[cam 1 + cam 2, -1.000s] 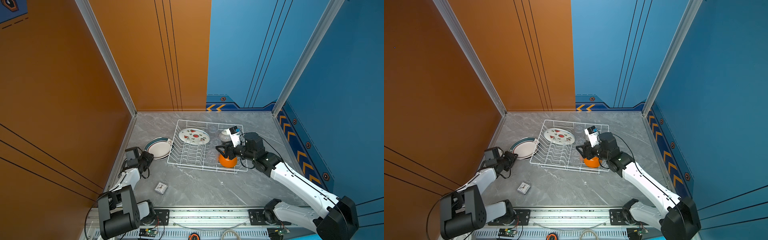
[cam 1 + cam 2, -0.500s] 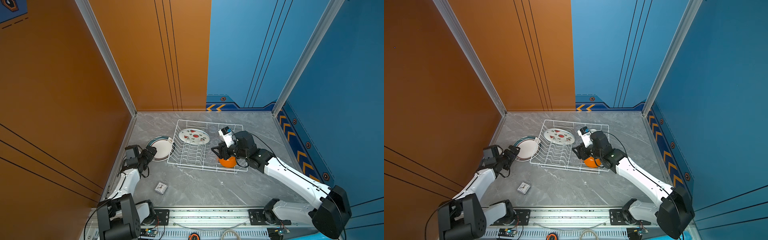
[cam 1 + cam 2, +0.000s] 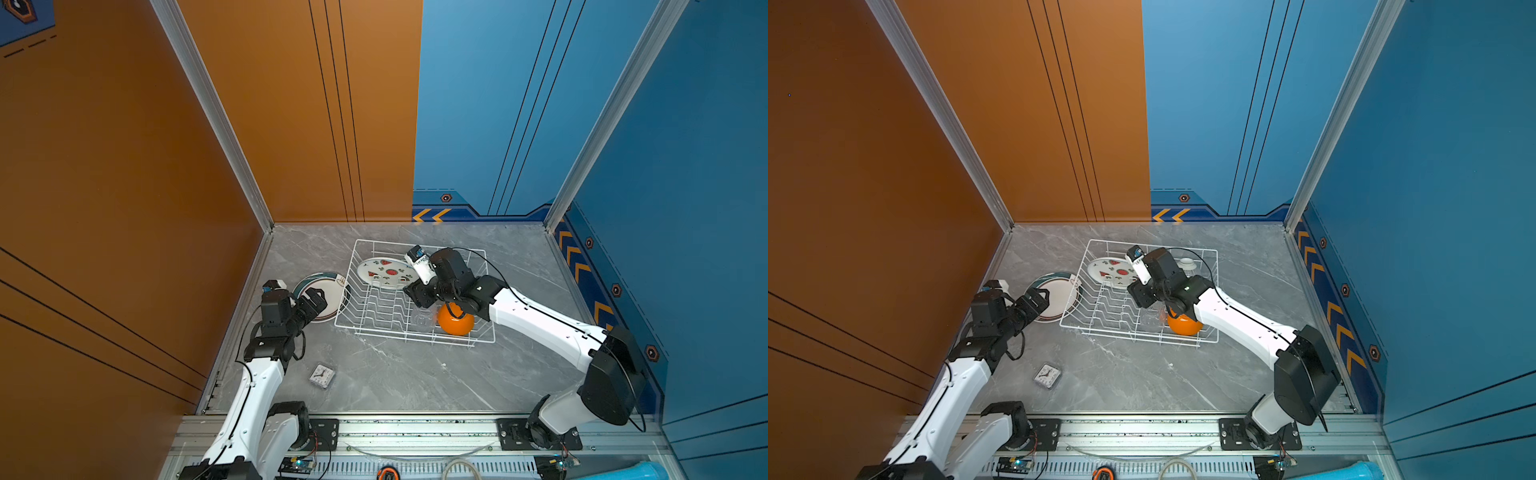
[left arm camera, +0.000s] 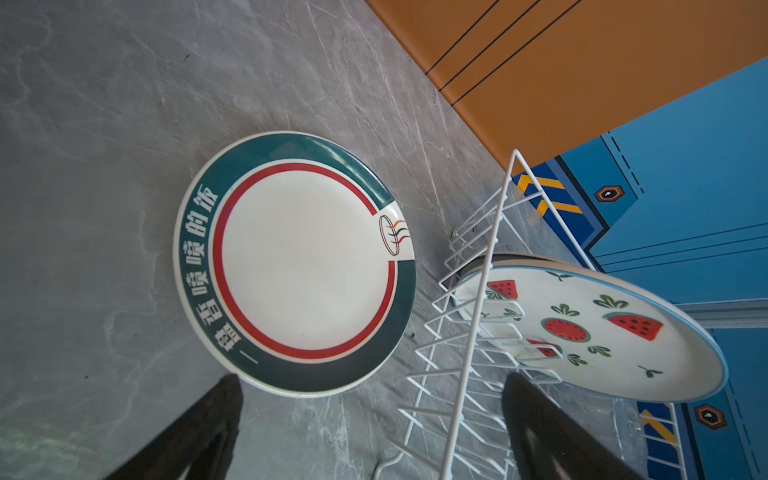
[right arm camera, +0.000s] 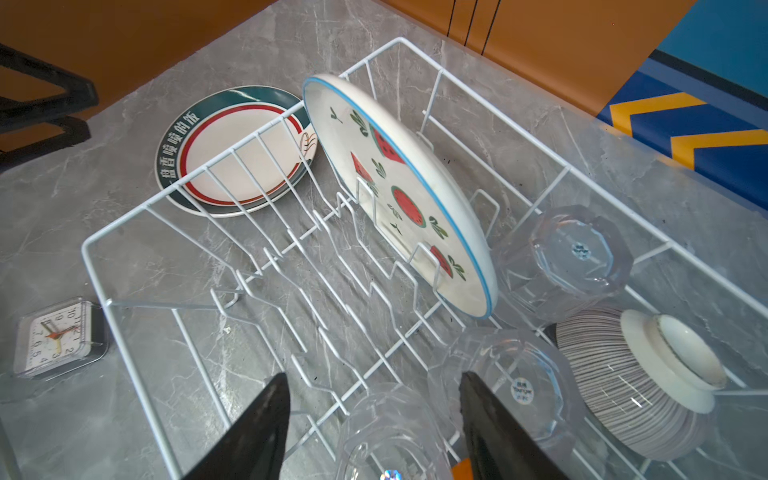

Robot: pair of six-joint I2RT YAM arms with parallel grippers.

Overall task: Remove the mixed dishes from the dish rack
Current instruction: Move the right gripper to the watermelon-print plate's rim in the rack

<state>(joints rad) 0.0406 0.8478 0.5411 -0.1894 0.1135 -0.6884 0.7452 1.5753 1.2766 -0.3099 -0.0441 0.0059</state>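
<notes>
Dish rack [image 3: 374, 309]: white wire, centre of frame in both top views, on grey marble table [image 3: 395, 382]. Zigzag dividers fill its left part, open bay on the right.
L gripper [image 3: 316, 298]: left-centre of frame, just left of the rack. Fingers [image 4: 208, 428] spread wide w/ nothing between them. Hangs at the near edge of the green-rim plate, no contact seen.
Green-rim plate [image 3: 331, 283]: flat on the table outside the rack, close against its left wall; touching or not, can't tell. White middle, red ring, dk green band w/ white lettering.
R gripper [image 3: 419, 296]: over the rack's middle, right of the dividers. Fingers [image 5: 257, 436] parted, hovering above the tumblers. Nothing between them, so no pinch seen.
Melon plate [image 3: 386, 272]: in the rack, upper-left part, leaning tilted in the dividers. Blue edge, watermelon pics.
Tumblers [image 5: 573, 253]: 3 clear faceted, all base-up, in the open bay. Barely visible in the top views.
Ribbed bowl [image 3: 1185, 264]: upside down, foot up, upper-right part of the rack, just beside 2 of the tumblers.
Orange bowl [image 3: 455, 323]: lower-right corner of the rack, partly under the R arm [image 3: 536, 322].
Clock [image 3: 322, 376]: small, square, white face, on the table lower-left of the rack, apart from it.
</notes>
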